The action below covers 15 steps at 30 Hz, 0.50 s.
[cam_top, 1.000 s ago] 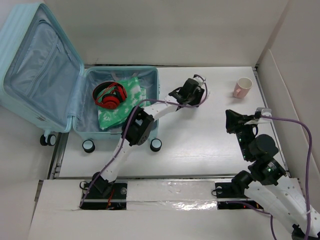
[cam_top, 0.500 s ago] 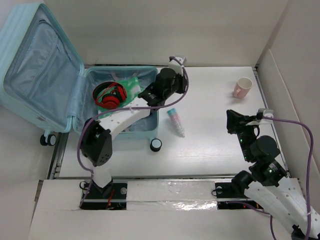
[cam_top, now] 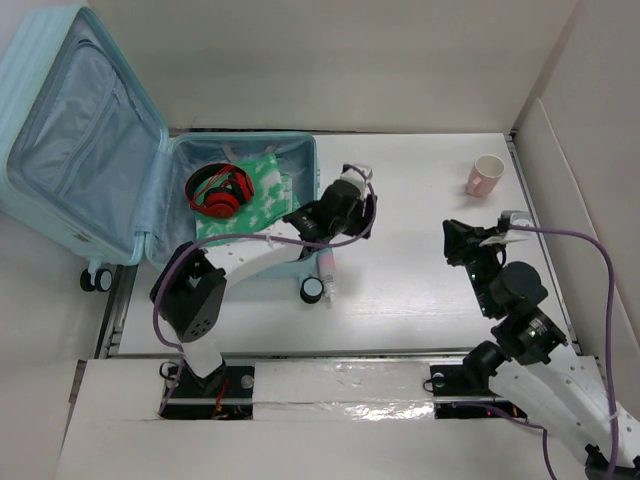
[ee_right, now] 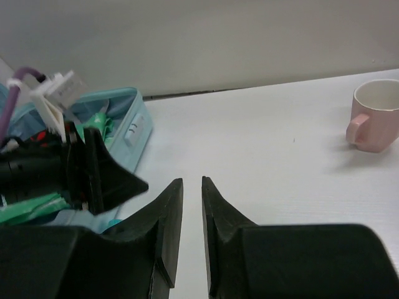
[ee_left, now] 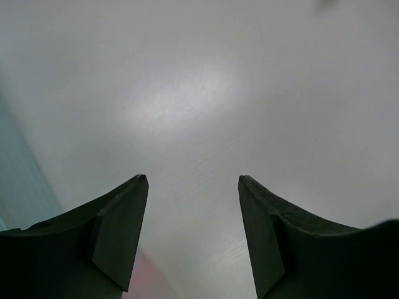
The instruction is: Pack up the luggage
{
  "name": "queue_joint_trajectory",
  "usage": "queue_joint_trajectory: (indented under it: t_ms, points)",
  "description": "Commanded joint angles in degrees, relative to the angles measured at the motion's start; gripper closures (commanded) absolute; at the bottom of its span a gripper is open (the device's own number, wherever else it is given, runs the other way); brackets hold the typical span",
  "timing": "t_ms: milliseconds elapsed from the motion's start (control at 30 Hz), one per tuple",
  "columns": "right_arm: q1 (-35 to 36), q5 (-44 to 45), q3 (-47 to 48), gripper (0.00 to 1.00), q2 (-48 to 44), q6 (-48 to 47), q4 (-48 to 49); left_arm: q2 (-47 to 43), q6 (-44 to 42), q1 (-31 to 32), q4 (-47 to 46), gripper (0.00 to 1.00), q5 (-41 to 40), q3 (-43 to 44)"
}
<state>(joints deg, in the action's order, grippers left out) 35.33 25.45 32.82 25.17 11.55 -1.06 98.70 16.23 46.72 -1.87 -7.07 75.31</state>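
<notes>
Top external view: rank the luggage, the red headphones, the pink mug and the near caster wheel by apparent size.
1. luggage, by far
2. red headphones
3. pink mug
4. caster wheel, only a little smaller than the mug

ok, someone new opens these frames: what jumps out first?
The big aqua luggage lies open at the far left, with red headphones on a green-and-white cloth in its base half. Next is the left gripper, reaching in beside the case's right wall with its jaws open and empty. A lone pink mug stands upright at the far right.
</notes>
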Motion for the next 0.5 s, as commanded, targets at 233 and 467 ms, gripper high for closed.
queue_joint_trajectory:
  t_ms: [233, 467]
  points:
    - [0.00, -10.06, 3.30, 0.88, 10.59, -1.88, 2.99, -29.03, 11.80, 1.36, -5.22, 0.53, -14.46, -18.17]
    - [0.00, -16.38, 5.85, 0.54, 28.16, -0.13, 7.46, -47.18, 9.61, 1.36, -3.51, 0.50, -13.24, -22.05]
